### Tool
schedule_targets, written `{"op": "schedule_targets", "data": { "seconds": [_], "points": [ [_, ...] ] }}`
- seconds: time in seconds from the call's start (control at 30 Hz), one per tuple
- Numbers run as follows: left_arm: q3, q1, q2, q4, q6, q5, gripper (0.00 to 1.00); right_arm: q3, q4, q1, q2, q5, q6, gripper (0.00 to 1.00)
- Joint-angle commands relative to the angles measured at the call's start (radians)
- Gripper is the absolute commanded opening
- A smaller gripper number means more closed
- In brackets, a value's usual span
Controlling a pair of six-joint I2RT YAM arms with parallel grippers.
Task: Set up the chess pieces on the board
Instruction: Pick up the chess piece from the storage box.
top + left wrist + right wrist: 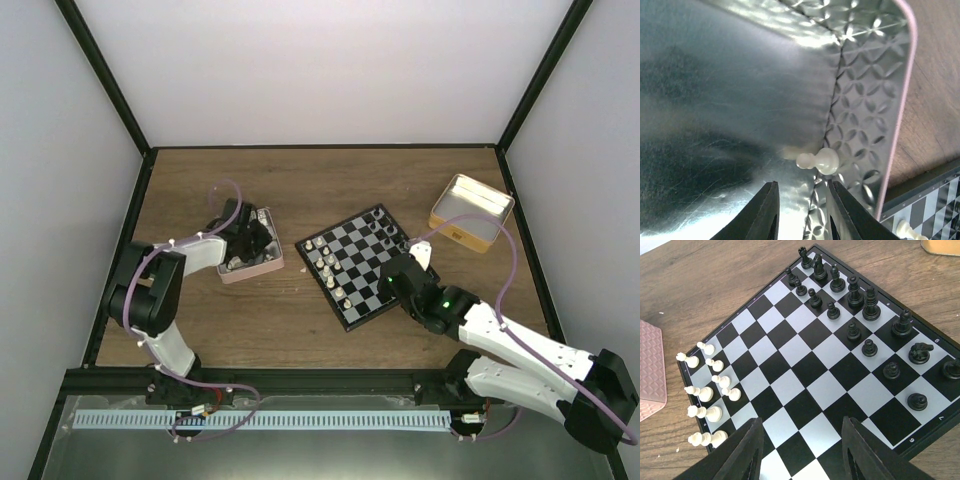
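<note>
The board (362, 264) lies at mid-table, turned at an angle. Black chess pieces (860, 305) fill its far right rows. Several white pieces (705, 395) stand along its left edge. My left gripper (801, 185) is open inside the pink-sided tin (900, 125). A white pawn (820, 161) lies on its side just beyond the fingertips, not held. In the top view this gripper (250, 243) sits over the tin. My right gripper (801, 420) is open and empty above the board's near squares (805, 360). It also shows in the top view (400, 275).
The pink-sided tin (262, 268) stands left of the board, its corner in the right wrist view (650, 370). An open yellow tin (470, 212) sits at the back right. A board corner (935, 200) shows past the pink rim. Walls enclose the table.
</note>
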Motion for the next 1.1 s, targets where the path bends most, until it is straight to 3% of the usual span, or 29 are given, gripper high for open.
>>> {"op": "schedule_targets", "data": {
  "seconds": [0.0, 0.4, 0.9, 1.07],
  "points": [
    [-0.037, 0.007, 0.025, 0.113, -0.088, 0.017, 0.28, -0.006, 0.017, 0.0, -0.014, 0.012, -0.017, 0.45],
    [-0.06, 0.009, 0.049, 0.177, -0.247, -0.063, 0.29, -0.02, 0.017, 0.0, -0.028, -0.011, -0.013, 0.45],
    [-0.069, 0.009, 0.137, 0.256, -0.361, 0.027, 0.26, -0.019, 0.012, 0.0, -0.04, -0.006, -0.005, 0.45],
    [-0.077, 0.01, 0.139, 0.261, -0.367, -0.005, 0.18, -0.021, 0.009, 0.0, -0.046, 0.0, -0.005, 0.45]
  ]
}}
